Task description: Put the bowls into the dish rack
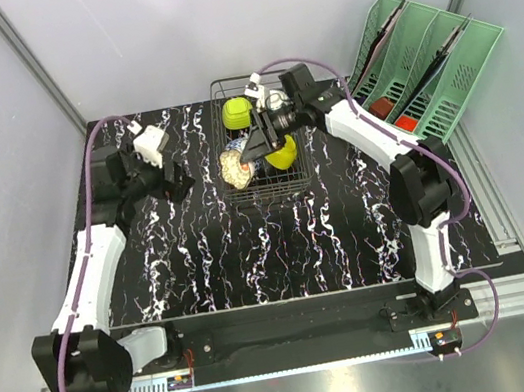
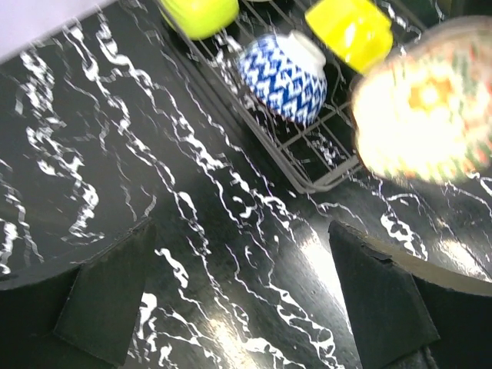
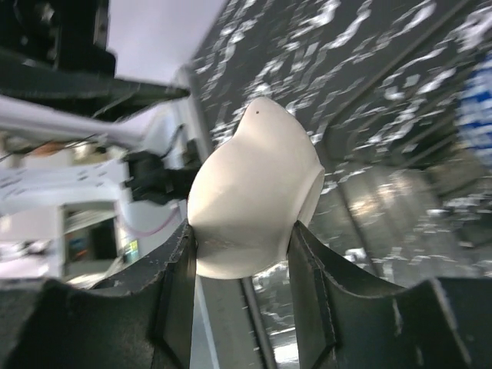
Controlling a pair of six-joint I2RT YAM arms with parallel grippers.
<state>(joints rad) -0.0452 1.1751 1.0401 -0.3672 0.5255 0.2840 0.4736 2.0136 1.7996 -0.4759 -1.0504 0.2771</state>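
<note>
While right arm hangs a bowl over the rack, left waits open-handed

Since the table (image 1: pixel 202 257) shows no loose bowls, loading looks close to finished. The rack (image 1: pixel 271 190) sits at the far middle, within reach of both arms.

The right arm (image 1: pixel 363 132) stretches in from the right, elbow bent, with its wrist over the rack's back-right part. The left arm (image 1: pixel 93 271) is bent beside the rack on the left and apart from it, probably to leave room for the drop.

Three bowls sit mouth-down in the rack, a stable resting pose. The lime bowl (image 1: pixel 235 112) is at the back, the yellow bowl (image 1: pixel 283 155) to the right and the blue bowl (image 2: pixel 284 77) between them. The held bowl (image 3: pixel 254 184) is tipped on its side in the air, its patterned inside facing left. My guess is that the tilt is a step towards turning it mouth-down into the free near-left spot.

The right gripper (image 3: pixel 240 231) is clamped on that bowl's white body, one finger on each side. The left gripper (image 2: pixel 240 231) points at bare table near the rack's edge, with its fingers spread wide and holding nothing
</note>
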